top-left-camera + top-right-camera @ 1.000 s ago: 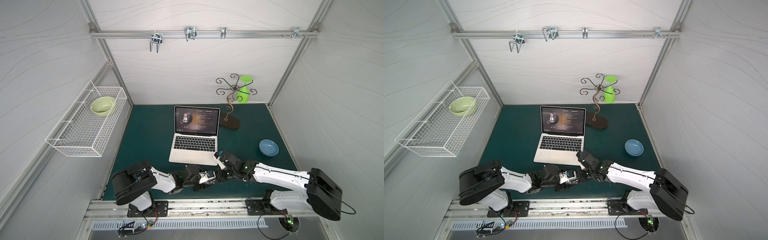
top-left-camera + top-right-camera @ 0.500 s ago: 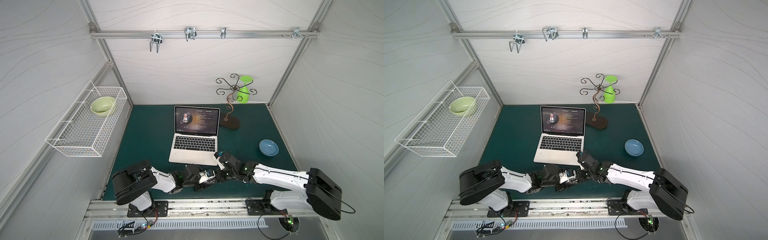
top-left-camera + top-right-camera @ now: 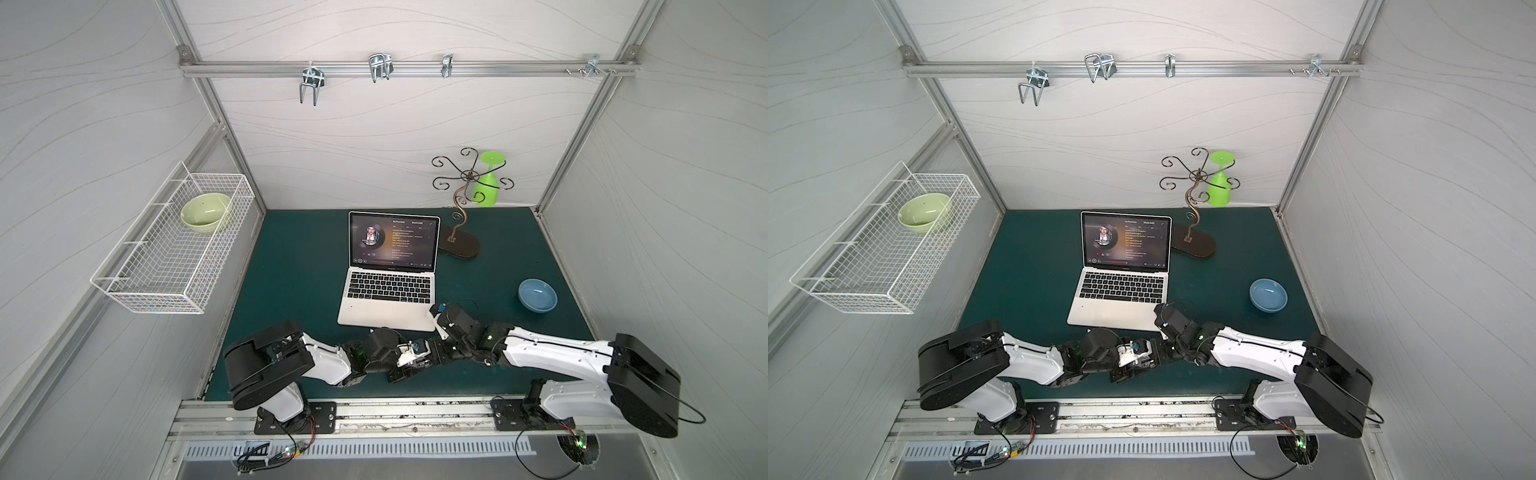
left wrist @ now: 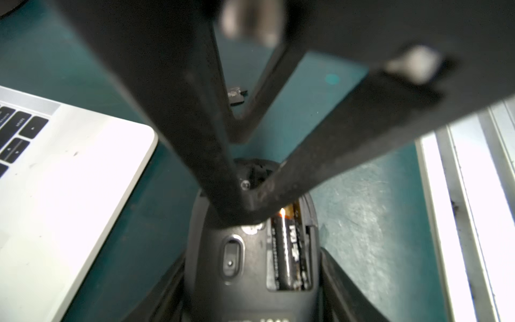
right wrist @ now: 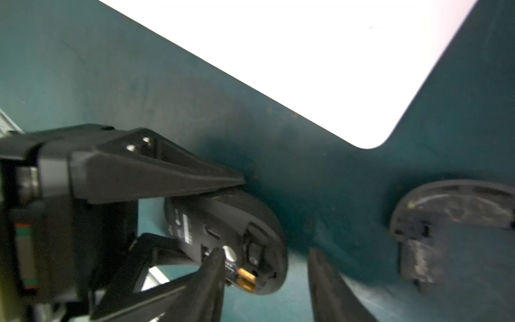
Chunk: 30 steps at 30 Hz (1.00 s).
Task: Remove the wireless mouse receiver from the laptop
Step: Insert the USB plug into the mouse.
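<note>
My right gripper (image 5: pixel 266 252) has just opened over the mouse (image 5: pixel 200 223) my left gripper (image 4: pixel 252 251) clamps near the tabletop's (image 3: pixel 291 257) front edge; I reckon the receiver is released, off the laptop (image 3: pixel 386 303).

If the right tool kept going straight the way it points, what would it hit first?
The right tool would likely meet the black mouse held by the left tool; one finger sits at its underside. Depth is unclear.

The laptop (image 3: pixel 388 286) screen shows "Radio Edit" (other lines too small to read).
</note>
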### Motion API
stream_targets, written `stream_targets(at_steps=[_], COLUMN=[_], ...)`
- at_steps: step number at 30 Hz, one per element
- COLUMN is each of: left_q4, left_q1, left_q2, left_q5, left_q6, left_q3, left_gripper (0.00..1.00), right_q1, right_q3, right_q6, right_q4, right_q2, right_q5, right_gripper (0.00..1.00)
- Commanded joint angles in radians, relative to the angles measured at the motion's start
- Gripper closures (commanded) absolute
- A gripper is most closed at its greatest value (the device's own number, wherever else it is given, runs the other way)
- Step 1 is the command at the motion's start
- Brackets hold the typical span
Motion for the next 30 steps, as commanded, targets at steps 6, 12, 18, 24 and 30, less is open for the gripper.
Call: stream_targets(at_steps=[6, 12, 18, 24, 30], left_q4=[-0.051, -0.047, -0.058, -0.113, -0.197], left_q1=[-0.001, 0.01, 0.03, 0.072, 0.13], left_q2=[0.026, 0.027, 0.029, 0.014, 0.002], left_q5=[0.0, 0.014, 0.048, 0.122, 0.188], left_q6=[0.026, 0.022, 0.02, 0.013, -0.002], left_q3=[0.017, 0.018, 0.026, 0.051, 0.095], left_gripper=[1.0, 1.0, 1.0, 1.0, 1.0], right_q1=[-0.009, -0.138, -0.258, -0.368, -0.332], right_q3=[0.044, 0.019, 0.046, 0.085, 0.149], right_q6=[-0.027, -0.02, -0.063, -0.112, -0.159], right_q4=[-0.034, -0.055, -0.188, -0.357, -0.456], right_q2=[-0.056, -0.154, -0.225, -0.181, -0.1], right_q5=[-0.095, -0.241, -0.269, -0.199, -0.074], right_gripper=[0.41, 0.37, 0.39, 0.41, 0.42])
